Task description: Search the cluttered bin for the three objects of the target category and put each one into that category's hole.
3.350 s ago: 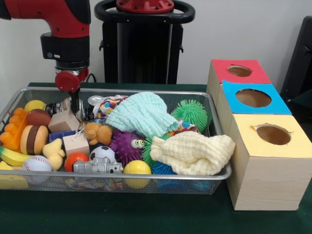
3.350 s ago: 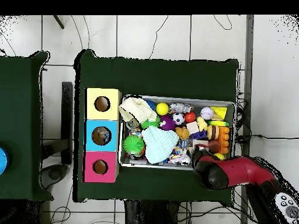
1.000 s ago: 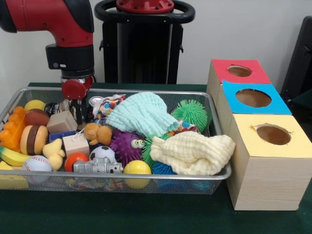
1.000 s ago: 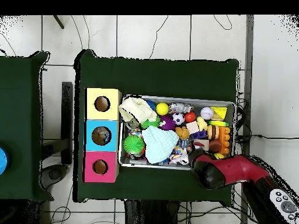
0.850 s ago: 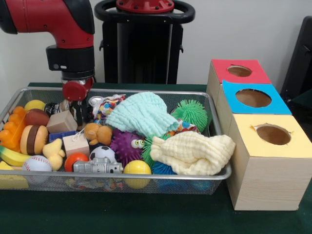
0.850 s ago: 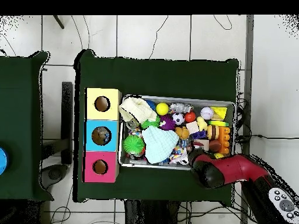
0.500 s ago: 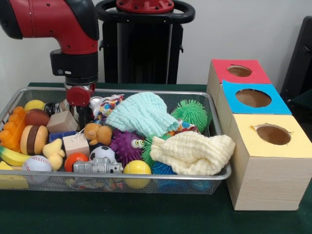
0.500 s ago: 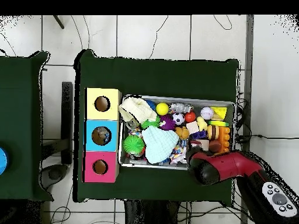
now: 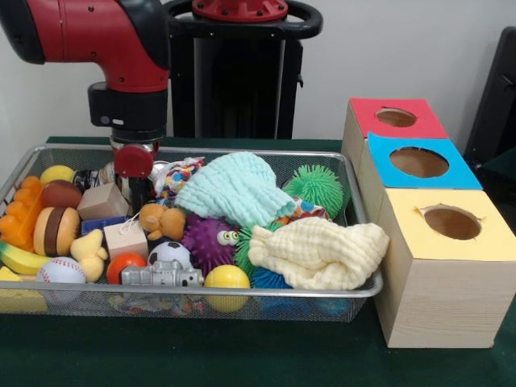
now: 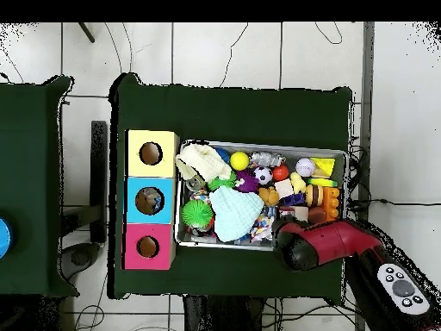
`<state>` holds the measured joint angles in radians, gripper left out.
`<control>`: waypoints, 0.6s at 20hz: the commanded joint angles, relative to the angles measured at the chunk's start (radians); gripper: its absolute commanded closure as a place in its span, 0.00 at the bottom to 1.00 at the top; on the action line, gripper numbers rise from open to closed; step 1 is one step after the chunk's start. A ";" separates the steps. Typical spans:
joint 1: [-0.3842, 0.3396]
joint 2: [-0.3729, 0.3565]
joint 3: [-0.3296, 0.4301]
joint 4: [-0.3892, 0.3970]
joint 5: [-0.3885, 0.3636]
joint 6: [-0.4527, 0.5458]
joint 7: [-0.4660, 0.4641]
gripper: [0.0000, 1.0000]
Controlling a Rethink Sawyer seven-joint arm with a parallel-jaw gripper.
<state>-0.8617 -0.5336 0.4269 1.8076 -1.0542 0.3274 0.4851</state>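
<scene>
I see the pincer (image 9: 139,192) low at the far left part of the wire bin (image 9: 367,284), between a wooden block (image 9: 102,201) and a small teddy bear (image 9: 162,220); its tips go down among the toys and I cannot tell if it is wide, narrow or holding something. The red arm (image 9: 105,36) comes down over that corner, and in the overhead view it covers the bin's lower right edge (image 10: 314,244). The bin stands on the green worktop (image 9: 242,355) and is full: a mint cloth (image 9: 234,189) lies at the middle back, a pale yellow cloth (image 9: 318,252) in front of it toward the boxes, a green spiky ball (image 9: 316,185) behind them, and a purple spiky ball with eyes (image 9: 208,240) beside the bear. Near the front rim I see a yellow ball (image 9: 226,278), a small soccer ball (image 9: 169,254), a baseball (image 9: 60,270) and a toy burger (image 9: 56,230). Just beside the bin stand three boxes in a row, each with a round hole on top: the red box (image 9: 395,118), the blue box (image 9: 419,161) and the yellow box (image 9: 451,222). From these views I cannot tell which toys belong to the target category.
</scene>
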 commanded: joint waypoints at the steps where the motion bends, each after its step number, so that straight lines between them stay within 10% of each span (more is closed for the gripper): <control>1: 0.018 0.106 -0.074 -0.171 -0.145 -0.083 0.111 0.00; 12: -0.085 0.162 0.020 -0.156 -0.132 -0.186 0.048 0.00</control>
<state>-0.8802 -0.5296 0.4138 1.8031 -1.0562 0.2530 0.4851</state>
